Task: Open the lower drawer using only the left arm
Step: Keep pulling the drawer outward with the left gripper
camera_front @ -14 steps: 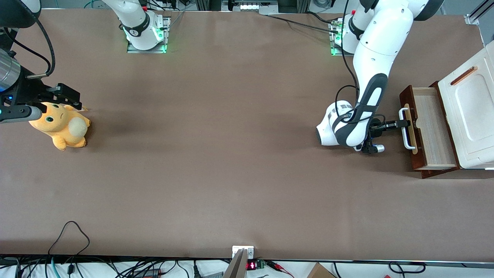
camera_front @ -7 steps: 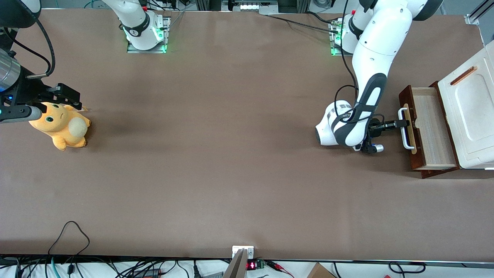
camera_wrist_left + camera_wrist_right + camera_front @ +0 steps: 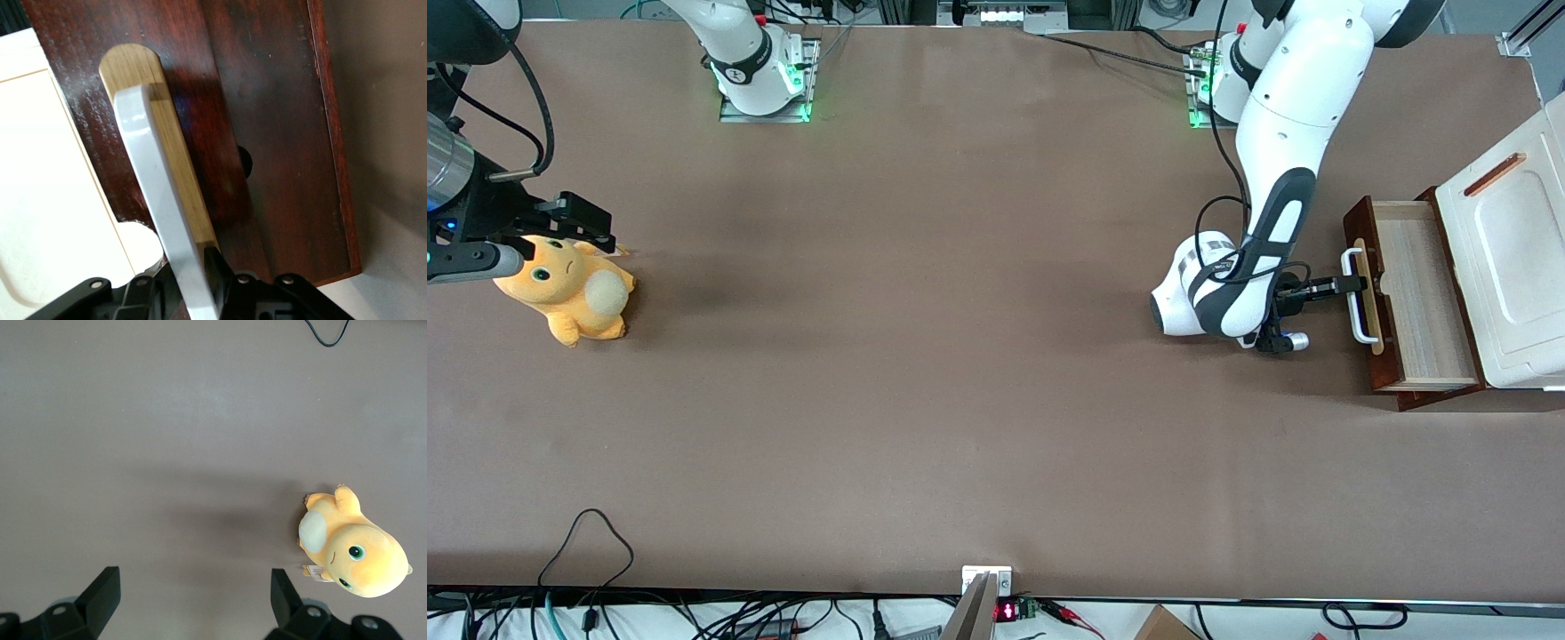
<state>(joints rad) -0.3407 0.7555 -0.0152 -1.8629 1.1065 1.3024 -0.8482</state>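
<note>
Gripper (image 3: 1352, 284) was clamped narrow on the white handle (image 3: 163, 207) of the drawer (image 3: 1418, 298), which stood pulled out from the white cabinet (image 3: 1507, 258).

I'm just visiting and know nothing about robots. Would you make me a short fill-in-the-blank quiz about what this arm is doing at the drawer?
1. The gripper is shut on the drawer's white ____.
2. The lower drawer is pulled out, showing an inside of light ____.
3. The yellow plush toy lies toward the ____ arm's end of the table.

Missing words: handle; wood; parked
</note>
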